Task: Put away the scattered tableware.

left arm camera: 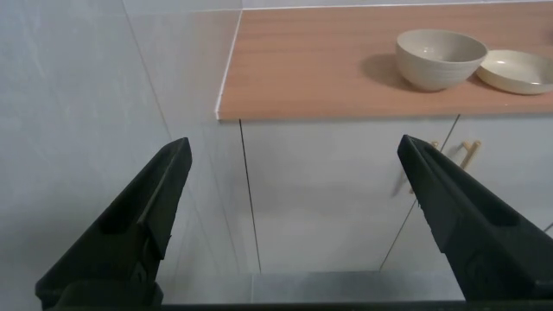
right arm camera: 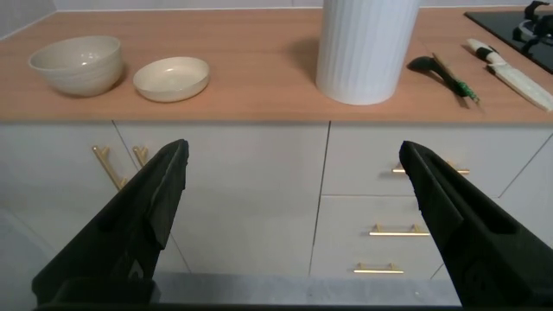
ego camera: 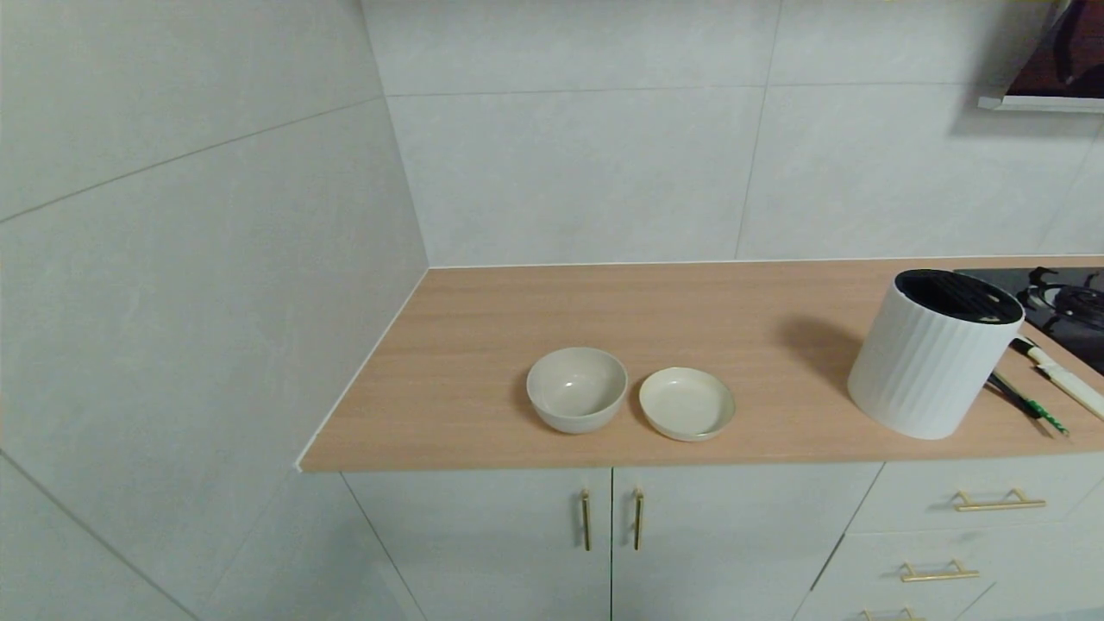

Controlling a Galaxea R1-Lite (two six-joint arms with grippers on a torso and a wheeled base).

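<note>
Two dishes on wooden counter (ego camera: 483,345): bowl (ego camera: 576,388), shallow plate (ego camera: 686,403) just beside it on the right. White ribbed holder (ego camera: 934,354) farther right, chopsticks (ego camera: 1026,404) beyond. We see left gripper (left arm camera: 292,149) and right gripper (right arm camera: 292,152) spread wide, holding nothing, facing cabinets (ego camera: 483,535).

- We see a light wooden counter (ego camera: 483,310) set against tiled walls.
- A deep cream bowl (ego camera: 576,389) sits near its front edge, just beside a shallow cream dish (ego camera: 686,403).
- Farther right stands a white ribbed cylindrical holder (ego camera: 931,354) with a black slotted top.
- Dark chopsticks (ego camera: 1026,404) and a cream-handled utensil (ego camera: 1065,378) lie beside the holder.
</note>
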